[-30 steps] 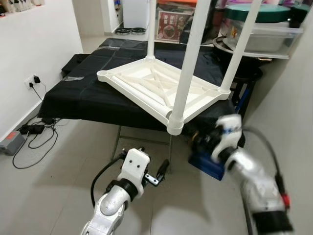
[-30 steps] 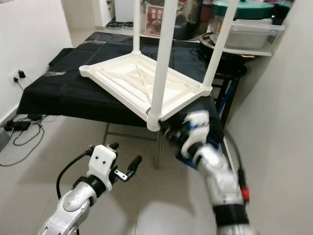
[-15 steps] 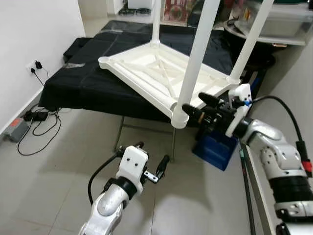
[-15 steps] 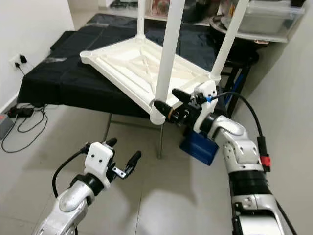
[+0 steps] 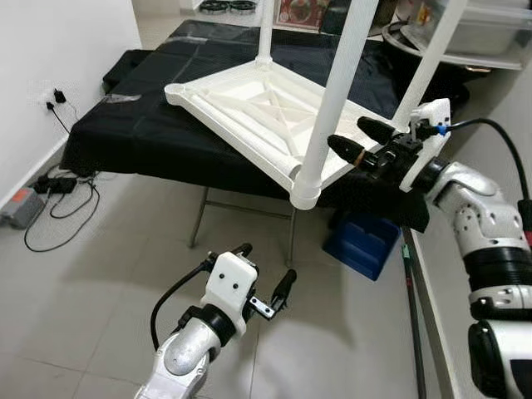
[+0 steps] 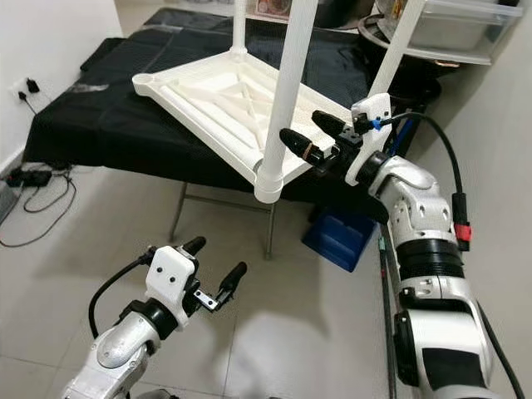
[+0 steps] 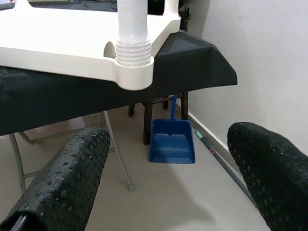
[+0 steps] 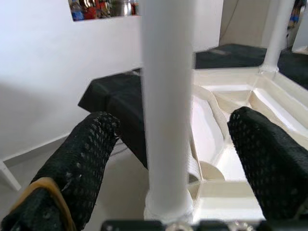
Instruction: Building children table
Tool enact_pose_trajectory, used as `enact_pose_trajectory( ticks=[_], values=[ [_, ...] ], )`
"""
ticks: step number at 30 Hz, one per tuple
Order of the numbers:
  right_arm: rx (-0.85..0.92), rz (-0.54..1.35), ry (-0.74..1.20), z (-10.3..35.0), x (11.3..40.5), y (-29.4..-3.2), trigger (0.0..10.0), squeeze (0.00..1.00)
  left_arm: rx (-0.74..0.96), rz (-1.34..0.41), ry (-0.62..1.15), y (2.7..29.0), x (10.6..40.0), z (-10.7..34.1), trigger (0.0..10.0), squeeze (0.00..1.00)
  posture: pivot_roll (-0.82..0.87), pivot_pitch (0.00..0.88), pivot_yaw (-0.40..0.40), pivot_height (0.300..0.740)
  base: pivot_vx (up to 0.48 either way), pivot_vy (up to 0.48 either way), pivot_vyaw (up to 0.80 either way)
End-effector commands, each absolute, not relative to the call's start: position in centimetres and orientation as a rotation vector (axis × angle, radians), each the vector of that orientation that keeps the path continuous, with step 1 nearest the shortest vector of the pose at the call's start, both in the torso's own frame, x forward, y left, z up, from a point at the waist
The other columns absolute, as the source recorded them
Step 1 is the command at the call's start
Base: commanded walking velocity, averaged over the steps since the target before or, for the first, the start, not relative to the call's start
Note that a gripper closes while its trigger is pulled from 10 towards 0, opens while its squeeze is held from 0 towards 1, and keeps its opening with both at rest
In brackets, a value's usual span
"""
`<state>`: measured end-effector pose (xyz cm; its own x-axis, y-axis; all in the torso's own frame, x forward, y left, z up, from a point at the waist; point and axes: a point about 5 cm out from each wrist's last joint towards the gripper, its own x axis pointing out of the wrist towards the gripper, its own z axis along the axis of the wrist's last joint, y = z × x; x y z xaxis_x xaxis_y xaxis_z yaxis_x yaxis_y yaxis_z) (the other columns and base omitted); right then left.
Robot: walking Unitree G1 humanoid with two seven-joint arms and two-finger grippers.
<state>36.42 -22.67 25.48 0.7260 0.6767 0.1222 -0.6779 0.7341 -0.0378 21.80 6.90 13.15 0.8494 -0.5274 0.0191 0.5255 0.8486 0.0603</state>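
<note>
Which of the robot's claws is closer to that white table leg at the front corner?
Right. The right gripper is open just short of the front table leg; the left gripper hangs open below it, over the floor.

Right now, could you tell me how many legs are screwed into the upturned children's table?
3. Nearest leg at the front corner, before the open right claw; one at the right corner; one at the far corner. The left corner socket is empty.

White table (image 5: 249,108) upside down, legs (image 5: 337,91) upright
</note>
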Motion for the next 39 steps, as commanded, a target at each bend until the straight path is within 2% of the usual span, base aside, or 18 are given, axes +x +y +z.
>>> enact_pose_trajectory(
  ticks=[1, 4, 8, 12, 20, 25, 39],
  values=[
    [0.041, 0.777, -0.158, 26.3, 36.3, -23.0, 10.0, 0.0, 0.064, -0.571, -0.027, 6.8, 21.5, 13.0, 10.0, 0.0, 0.12, 0.165, -0.083, 0.74, 0.0, 0.0, 0.0],
    [0.065, 0.896, -0.176, 26.8, 36.0, -22.6, 10.0, 0.0, 0.073, -0.559, -0.033, 6.7, 21.4, 13.1, 10.0, 0.0, 0.13, 0.169, -0.105, 0.74, 0.0, 0.0, 0.0],
    [0.058, 0.897, -0.177, 27.1, 36.5, -22.5, 10.0, 0.0, 0.055, -0.562, -0.045, 6.6, 21.3, 13.4, 10.0, 0.0, 0.13, 0.175, -0.11, 0.74, 0.0, 0.0, 0.0],
    [0.035, 0.897, -0.206, 27.9, 37.2, -21.8, 10.0, 0.0, 0.039, -0.638, -0.071, 6.1, 20.5, 14.0, 10.0, 0.0, 0.12, 0.191, -0.119, 0.74, 0.0, 0.0, 0.0],
    [0.047, 0.937, -0.237, 28.8, 37.8, -20.5, 10.0, 0.0, 0.027, -0.649, -0.073, 5.8, 19.7, 14.8, 10.0, 0.0, 0.12, 0.247, -0.127, 0.74, 0.0, 0.0, 0.0],
    [0.056, 0.948, -0.233, 28.8, 38.1, -20.2, 10.0, 0.0, 0.028, -0.648, -0.072, 5.8, 19.4, 14.9, 10.0, 0.0, 0.13, 0.252, -0.127, 0.74, 0.0, 0.0, 0.0],
    [0.109, 0.993, -0.294, 30.5, 39.5, -16.4, 10.0, 0.0, 0.026, -0.651, -0.06, 5.7, 18.5, 15.7, 10.0, 0.0, 0.15, 0.293, -0.134, 0.74, 0.0, 0.0, 0.0]
  ],
)
